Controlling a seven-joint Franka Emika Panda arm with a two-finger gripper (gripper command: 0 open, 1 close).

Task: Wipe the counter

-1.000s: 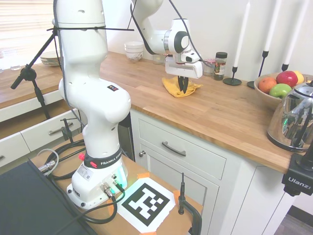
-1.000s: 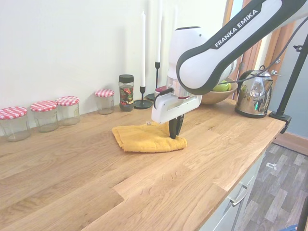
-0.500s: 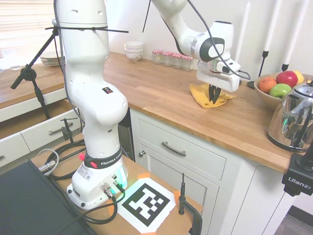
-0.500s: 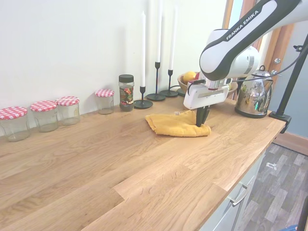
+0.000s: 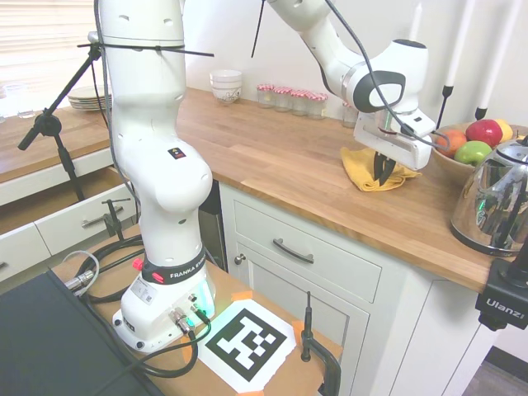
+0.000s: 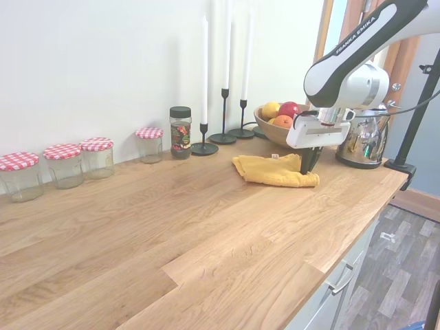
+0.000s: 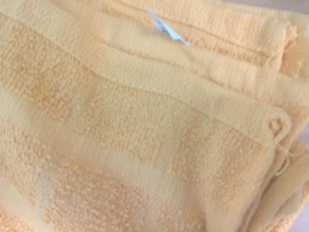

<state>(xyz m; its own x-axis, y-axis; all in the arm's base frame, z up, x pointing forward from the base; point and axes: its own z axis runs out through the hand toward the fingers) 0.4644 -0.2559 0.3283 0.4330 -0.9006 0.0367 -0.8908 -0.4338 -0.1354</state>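
Observation:
The counter [image 5: 272,157] is a long brown plank worktop [image 6: 172,227] over white cabinets. A folded yellow cloth [image 5: 360,169] lies on it near the right end, in front of the fruit bowl. My gripper [image 5: 382,175] points straight down with its fingers together, the tips pressed into the cloth's front right edge [image 6: 268,170]. In the second exterior view the gripper [image 6: 307,167] stands at the cloth's corner nearest the kettle. Yellow terry cloth [image 7: 145,121] with a small white label fills the wrist view.
A fruit bowl [image 6: 275,130] and a chrome kettle [image 6: 364,141] stand close behind and beside the cloth. Along the wall stand candlesticks [image 6: 204,148], a spice jar [image 6: 181,132] and several check-lidded jars [image 6: 62,165]. Stacked white bowls [image 5: 226,85] sit at the counter's far end.
The gripper has slid along the counter toward the kettle and fruit bowl, dragging the yellow cloth with it. The fingers have stayed together.

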